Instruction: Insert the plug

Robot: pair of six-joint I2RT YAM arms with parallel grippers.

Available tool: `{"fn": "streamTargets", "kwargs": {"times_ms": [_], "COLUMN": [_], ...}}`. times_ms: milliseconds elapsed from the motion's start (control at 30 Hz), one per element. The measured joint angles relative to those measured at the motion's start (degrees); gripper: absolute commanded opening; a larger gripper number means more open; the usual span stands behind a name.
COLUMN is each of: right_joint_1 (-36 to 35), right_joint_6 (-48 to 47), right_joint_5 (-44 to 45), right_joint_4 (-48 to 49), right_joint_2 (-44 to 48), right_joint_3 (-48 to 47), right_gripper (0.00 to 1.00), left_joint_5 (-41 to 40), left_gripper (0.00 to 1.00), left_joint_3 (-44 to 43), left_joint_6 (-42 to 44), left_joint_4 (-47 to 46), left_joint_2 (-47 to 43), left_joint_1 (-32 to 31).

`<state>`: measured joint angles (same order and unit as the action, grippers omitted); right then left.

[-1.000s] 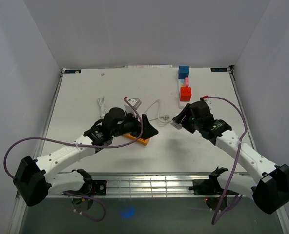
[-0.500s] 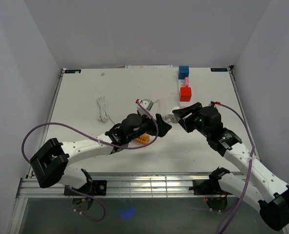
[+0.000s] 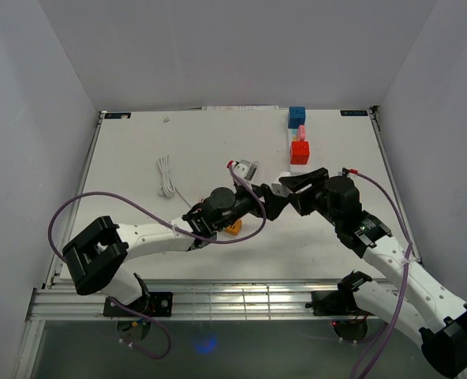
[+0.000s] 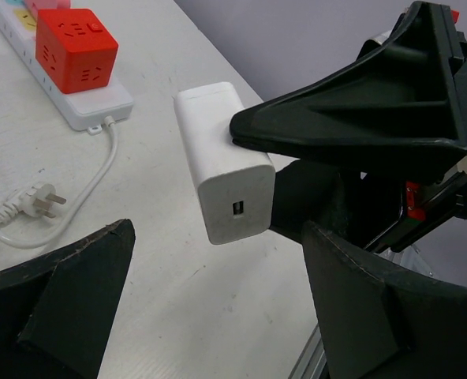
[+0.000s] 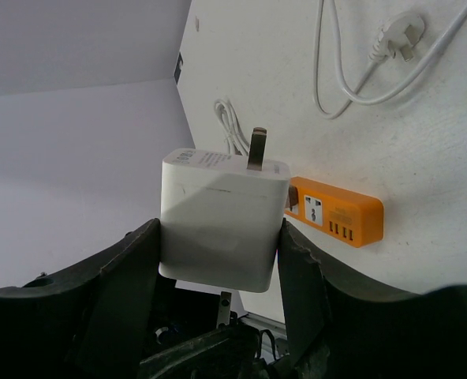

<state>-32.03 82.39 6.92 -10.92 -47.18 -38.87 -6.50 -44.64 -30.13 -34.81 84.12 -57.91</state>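
Observation:
My right gripper (image 3: 291, 186) is shut on a white plug adapter (image 3: 279, 189) and holds it above the table's middle. In the right wrist view the adapter (image 5: 222, 225) sits between both fingers (image 5: 131, 276), one metal prong (image 5: 257, 147) pointing away. An orange power strip (image 5: 338, 212) lies on the table beyond it; in the top view the strip (image 3: 233, 228) is mostly hidden under my left arm. My left gripper (image 3: 271, 202) is open and empty, just left of the adapter. In the left wrist view the adapter (image 4: 224, 162) hangs ahead of my open left gripper (image 4: 218, 316).
A white power strip (image 3: 291, 166) with a red cube (image 3: 300, 151), a pink plug and a blue cube (image 3: 297, 115) lies at the back right. Its cable and plug (image 4: 40, 201) trail across the table. A white coiled cable (image 3: 166, 175) lies at the left.
My left arm has swung right and forward until its open gripper is beside the adapter. My right gripper has lifted the adapter and shifted slightly right.

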Motion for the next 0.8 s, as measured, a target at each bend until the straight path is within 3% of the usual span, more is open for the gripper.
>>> {"fn": "streamTargets", "kwargs": {"times_ms": [133,367,467,567,633,667,700,800], "right_joint_1": [-0.48,-1.64,-2.03,-2.23,-2.23,-2.25,-2.25,-2.38], "right_joint_6": [0.83,1.68,1.97,2.16,2.21,2.14,1.97,1.40], "right_joint_5": [-0.02,0.00,0.09,0.66,1.07,1.14,1.29,1.62], "right_joint_4": [0.85,2.10,2.36,2.58,2.62,2.73,2.84,2.93], "right_joint_2": [-0.07,-0.04,-0.04,-0.02,0.00,0.00,0.00,-0.02], "right_joint_3": [1.55,2.25,2.27,2.32,2.36,2.36,2.36,2.34], "right_gripper": [0.21,0.20,0.20,0.23,0.37,0.44,0.63,0.78], "left_joint_5": [-0.61,-1.62,-1.68,-2.25,-2.16,-2.10,-2.14,-2.03], "left_gripper": [0.92,0.73,0.56,0.30,0.10,0.05,0.03,0.01], "left_joint_3": [-0.85,-1.70,-2.29,-2.84,-2.99,-3.04,-3.06,-3.06], "left_joint_6": [0.76,2.10,2.62,2.71,2.99,3.02,3.15,3.58], "left_joint_4": [-0.44,-2.21,-2.93,-2.97,-2.95,-2.97,-2.97,-2.89], "left_joint_2": [1.64,1.95,2.23,2.95,3.13,3.15,3.17,3.17], "left_joint_1": [-0.48,-0.61,-0.61,-0.42,-0.46,-0.44,-0.42,-0.46]}}
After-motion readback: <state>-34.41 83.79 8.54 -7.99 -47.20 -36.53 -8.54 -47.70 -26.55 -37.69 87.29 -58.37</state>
